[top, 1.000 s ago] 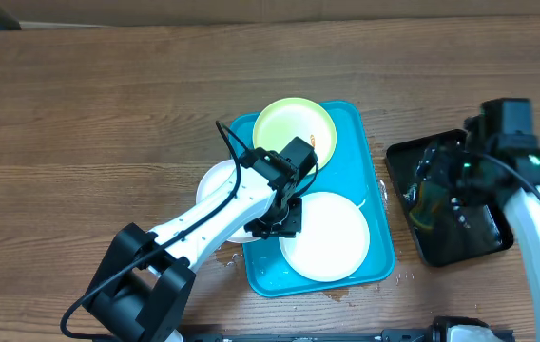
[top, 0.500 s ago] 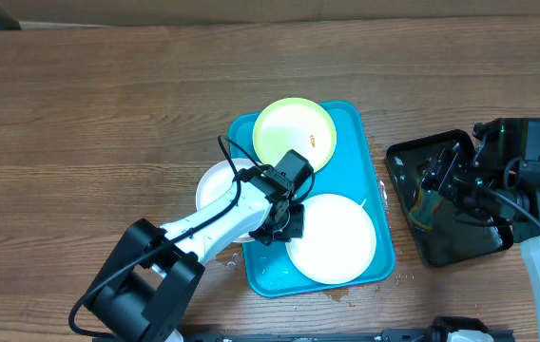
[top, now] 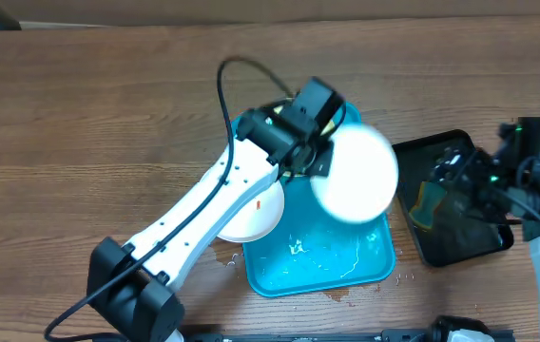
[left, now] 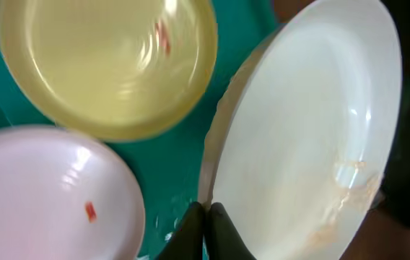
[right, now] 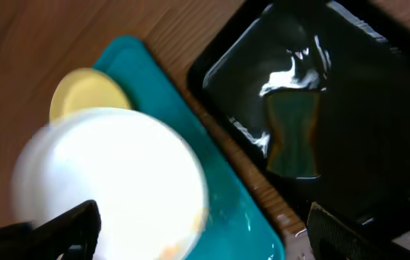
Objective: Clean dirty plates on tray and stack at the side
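Left gripper (left: 206, 225) pinches the white plate (top: 354, 173) by its rim, tilted above the tray (top: 327, 271). Right gripper (right: 201, 224) hangs spread wide, just right of the tray.

No writing, label, brand or number can be read anywhere. The lifted white plate (top: 354, 173), the yellow plate (left: 107, 65), the blue tray (top: 365, 256) and the black tray (top: 470, 237) all show surfaces without print — and motion blur softens much of the scene.
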`<action>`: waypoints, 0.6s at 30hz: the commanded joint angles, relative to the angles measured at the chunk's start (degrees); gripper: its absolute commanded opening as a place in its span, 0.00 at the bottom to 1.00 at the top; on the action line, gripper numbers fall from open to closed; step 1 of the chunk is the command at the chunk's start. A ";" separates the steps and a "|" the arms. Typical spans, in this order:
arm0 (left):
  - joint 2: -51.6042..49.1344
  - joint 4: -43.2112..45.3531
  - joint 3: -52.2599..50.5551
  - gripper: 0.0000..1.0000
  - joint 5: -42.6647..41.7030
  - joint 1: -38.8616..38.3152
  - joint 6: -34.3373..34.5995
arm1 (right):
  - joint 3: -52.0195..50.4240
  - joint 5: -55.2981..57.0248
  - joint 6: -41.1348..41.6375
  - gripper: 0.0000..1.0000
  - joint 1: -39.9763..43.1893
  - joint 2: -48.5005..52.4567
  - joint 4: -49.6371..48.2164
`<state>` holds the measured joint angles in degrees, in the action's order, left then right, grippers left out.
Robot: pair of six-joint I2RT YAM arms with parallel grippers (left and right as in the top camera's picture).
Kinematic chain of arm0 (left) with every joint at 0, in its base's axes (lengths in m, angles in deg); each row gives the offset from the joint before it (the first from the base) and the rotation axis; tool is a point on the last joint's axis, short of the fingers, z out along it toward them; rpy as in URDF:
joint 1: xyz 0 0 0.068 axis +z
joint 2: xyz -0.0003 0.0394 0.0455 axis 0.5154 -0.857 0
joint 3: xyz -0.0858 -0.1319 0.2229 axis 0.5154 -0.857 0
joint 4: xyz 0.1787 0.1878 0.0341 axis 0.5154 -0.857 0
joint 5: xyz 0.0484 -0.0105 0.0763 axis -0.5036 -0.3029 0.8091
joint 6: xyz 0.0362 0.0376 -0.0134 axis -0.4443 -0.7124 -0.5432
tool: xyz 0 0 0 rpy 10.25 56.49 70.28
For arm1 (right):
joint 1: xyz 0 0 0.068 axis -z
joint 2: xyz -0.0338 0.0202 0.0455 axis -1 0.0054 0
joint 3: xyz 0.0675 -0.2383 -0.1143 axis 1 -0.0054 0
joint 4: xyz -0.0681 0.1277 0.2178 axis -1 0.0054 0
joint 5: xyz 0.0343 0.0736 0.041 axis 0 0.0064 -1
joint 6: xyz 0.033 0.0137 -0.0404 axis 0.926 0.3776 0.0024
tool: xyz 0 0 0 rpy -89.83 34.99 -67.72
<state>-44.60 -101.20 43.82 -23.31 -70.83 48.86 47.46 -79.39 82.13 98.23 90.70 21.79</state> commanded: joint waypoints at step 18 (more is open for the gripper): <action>-15.34 37.88 7.78 0.04 50.99 -22.58 -34.10 | 0.92 -11.17 3.04 0.95 28.83 -0.68 2.82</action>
<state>-57.46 -65.20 50.94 13.19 -90.16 26.54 47.46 -89.18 85.36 126.84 90.70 24.78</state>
